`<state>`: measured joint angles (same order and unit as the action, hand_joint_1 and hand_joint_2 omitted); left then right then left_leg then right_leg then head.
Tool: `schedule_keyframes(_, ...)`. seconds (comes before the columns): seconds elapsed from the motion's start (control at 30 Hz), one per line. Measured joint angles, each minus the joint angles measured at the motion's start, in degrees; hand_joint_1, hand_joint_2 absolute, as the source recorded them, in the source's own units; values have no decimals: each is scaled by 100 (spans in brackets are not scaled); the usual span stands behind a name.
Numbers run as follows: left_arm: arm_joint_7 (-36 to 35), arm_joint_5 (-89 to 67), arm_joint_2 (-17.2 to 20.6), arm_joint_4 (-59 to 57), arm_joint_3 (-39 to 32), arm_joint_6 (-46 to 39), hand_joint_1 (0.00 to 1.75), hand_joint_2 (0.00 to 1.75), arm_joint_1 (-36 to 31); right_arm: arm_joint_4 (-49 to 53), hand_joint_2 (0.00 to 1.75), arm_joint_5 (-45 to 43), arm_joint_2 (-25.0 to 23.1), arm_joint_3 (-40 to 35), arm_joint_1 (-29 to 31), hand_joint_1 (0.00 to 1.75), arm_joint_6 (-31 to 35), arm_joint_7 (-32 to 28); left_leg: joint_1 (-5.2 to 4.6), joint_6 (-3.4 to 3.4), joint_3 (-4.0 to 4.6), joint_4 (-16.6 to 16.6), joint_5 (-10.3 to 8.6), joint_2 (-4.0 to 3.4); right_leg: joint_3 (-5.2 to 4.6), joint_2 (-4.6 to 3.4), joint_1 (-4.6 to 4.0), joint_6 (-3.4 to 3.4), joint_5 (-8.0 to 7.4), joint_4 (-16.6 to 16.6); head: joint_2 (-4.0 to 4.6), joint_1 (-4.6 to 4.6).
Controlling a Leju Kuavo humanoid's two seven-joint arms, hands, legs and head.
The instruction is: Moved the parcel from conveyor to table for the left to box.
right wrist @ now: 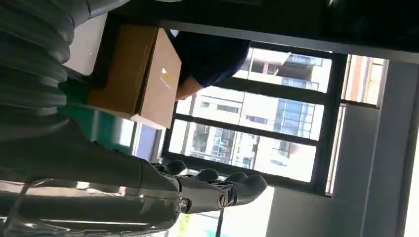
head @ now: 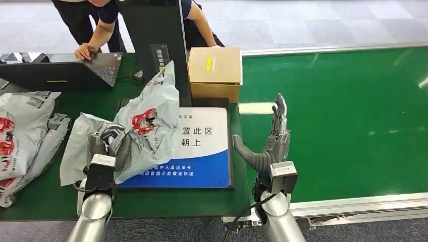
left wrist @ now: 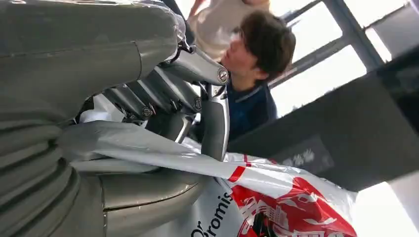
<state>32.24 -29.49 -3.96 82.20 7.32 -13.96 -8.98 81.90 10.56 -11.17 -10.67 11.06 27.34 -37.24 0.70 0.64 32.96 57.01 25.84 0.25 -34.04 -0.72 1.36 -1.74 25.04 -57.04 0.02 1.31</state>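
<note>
Left hand (head: 103, 146) gripping grey parcel (head: 144, 133) — right hand (head: 272, 138) upright, fingers straight, empty.

The parcel (head: 146, 126) is a thin grey plastic mailer, glossy and crinkled, red print on it, and the left hand (head: 103, 143) gripping it is matt grey with shiny metal joints. The right hand (head: 270, 143) has the same dull, ribbed, rubbery-looking cover. The box (head: 214, 73) near the top middle is plain brown cardboard, matt and smooth. The conveyor (head: 343, 121) on the right is smooth green belting with a slight sheen. The placard (head: 204, 151) is a smooth blue and white printed sheet.
</note>
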Motion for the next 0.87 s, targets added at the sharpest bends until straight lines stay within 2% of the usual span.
schedule_keyframes(0.2,20,86,-109,243,-171,-794,175,175,8,61,175,39,-2,2,-85,0,79,-37,0,0,-1,0,0,0,0,0,0,0,0,0,0,0)
schedule_keyframes(0.53,-290,147,-153,335,-385,-1051,175,175,-129,153,175,81,-2,4,-171,0,109,-61,0,0,-2,0,0,0,1,0,0,0,0,0,0,0)
schedule_keyframes(0.73,-549,-453,-153,302,-455,-1653,175,175,-226,208,175,138,-2,4,-214,0,192,-61,0,0,-1,0,0,0,0,0,0,0,0,0,0,0)
schedule_keyframes(0.77,-590,-593,-153,297,-479,-1813,168,175,-241,223,175,151,-2,4,-219,0,201,-55,0,0,-1,0,0,0,0,0,0,0,0,0,0,0)
schedule_keyframes(0.8,-638,-726,-155,289,-496,-1970,119,175,-253,238,175,171,-2,4,-226,0,208,-48,0,0,-1,0,0,0,0,0,0,0,0,0,0,0)
schedule_keyframes(0.83,-709,-871,-157,278,-514,-2104,5,175,-264,251,175,188,-2,4,-230,0,212,-46,0,0,-1,0,0,0,0,0,0,0,0,0,0,0)
schedule_keyframes(0.87,-866,-1074,-157,265,-522,-2178,0,175,-277,260,175,201,-2,4,-234,0,225,-39,0,0,-1,0,0,0,0,0,0,0,0,1,0,0)
